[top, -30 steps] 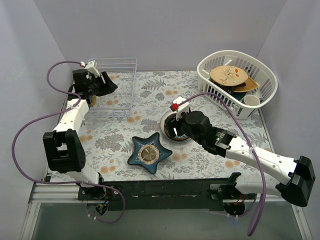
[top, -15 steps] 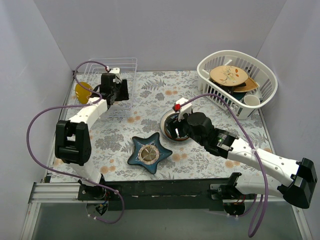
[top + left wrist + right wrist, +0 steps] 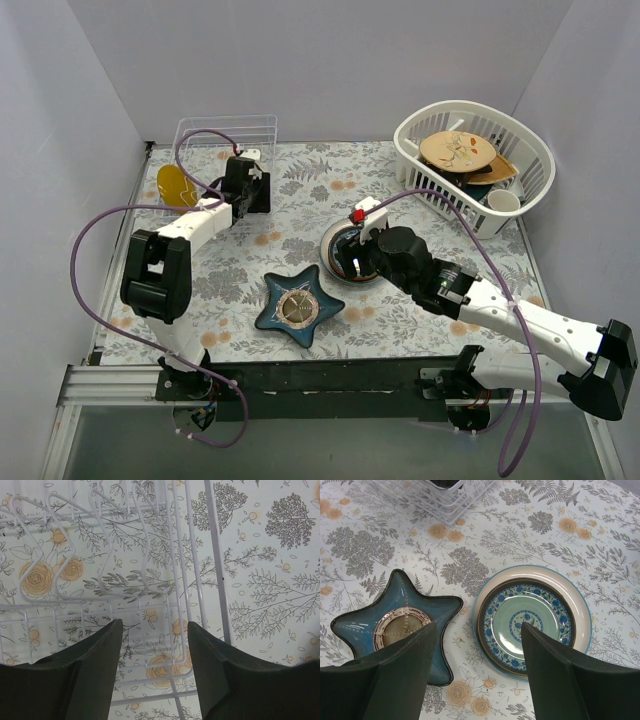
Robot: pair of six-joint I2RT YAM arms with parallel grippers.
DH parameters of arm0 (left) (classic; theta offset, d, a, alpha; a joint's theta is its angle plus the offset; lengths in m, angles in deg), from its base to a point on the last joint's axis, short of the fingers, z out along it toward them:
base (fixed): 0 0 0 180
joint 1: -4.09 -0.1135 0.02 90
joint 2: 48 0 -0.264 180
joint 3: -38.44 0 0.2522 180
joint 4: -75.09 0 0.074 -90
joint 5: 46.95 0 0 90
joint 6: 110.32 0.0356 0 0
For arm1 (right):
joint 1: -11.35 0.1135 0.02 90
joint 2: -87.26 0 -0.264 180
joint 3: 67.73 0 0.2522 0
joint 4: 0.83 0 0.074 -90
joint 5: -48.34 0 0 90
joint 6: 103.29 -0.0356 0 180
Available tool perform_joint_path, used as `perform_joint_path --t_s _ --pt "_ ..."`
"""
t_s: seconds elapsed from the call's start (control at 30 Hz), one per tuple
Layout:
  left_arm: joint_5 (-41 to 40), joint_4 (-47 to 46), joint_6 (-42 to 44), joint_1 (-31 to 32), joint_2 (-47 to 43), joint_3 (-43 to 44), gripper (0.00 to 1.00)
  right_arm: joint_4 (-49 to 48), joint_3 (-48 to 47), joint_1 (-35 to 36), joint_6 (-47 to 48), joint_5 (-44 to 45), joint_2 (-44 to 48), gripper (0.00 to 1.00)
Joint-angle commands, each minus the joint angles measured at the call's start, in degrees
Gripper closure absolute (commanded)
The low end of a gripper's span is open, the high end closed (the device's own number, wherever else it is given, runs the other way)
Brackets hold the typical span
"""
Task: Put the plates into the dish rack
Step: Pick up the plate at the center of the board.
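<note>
right gripper [image 3: 479, 628]: jaws wide, nothing held, right above the plates [image 3: 532, 615]
left gripper [image 3: 155, 622]: jaws apart, empty, over the dish rack [image 3: 215, 150]
tip: pinch just the top one by its rim

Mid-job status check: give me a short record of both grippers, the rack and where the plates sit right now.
left gripper: open, empty, above the dish rack wires
right gripper: open, empty, above the plate stack
dish rack: back left; yellow plate stands on edge at its left end
plate stack: lying flat at centre, teal-green plate on top, not gripped
star dish: near side, beside the stack
white basket: back right, holds other dishes
</note>
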Motion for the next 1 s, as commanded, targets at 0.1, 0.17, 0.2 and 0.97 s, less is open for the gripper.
perform_joint_path --t_s 0.1,0.17,0.2,0.97 --pt "-0.2 0.7 -0.6 3.1 1.1 0.9 0.46 -1.0 1.2 -0.1 -1.2 1.1 2.2 0.24" --pt "-0.2 0.8 -0.7 3.3 1.3 1.5 0.46 -1.0 1.3 -0.1 -1.2 1.1 2.5 0.24" --pt "-0.3 0.8 -1.0 3.4 1.4 1.8 0.46 -1.0 1.4 -0.1 -1.2 1.3 2.5 0.24" --pt "-0.5 12.5 -2.9 4.4 -5.4 20.1 0.37 1.4 1.8 -0.4 -1.3 8.1 2.7 0.24"
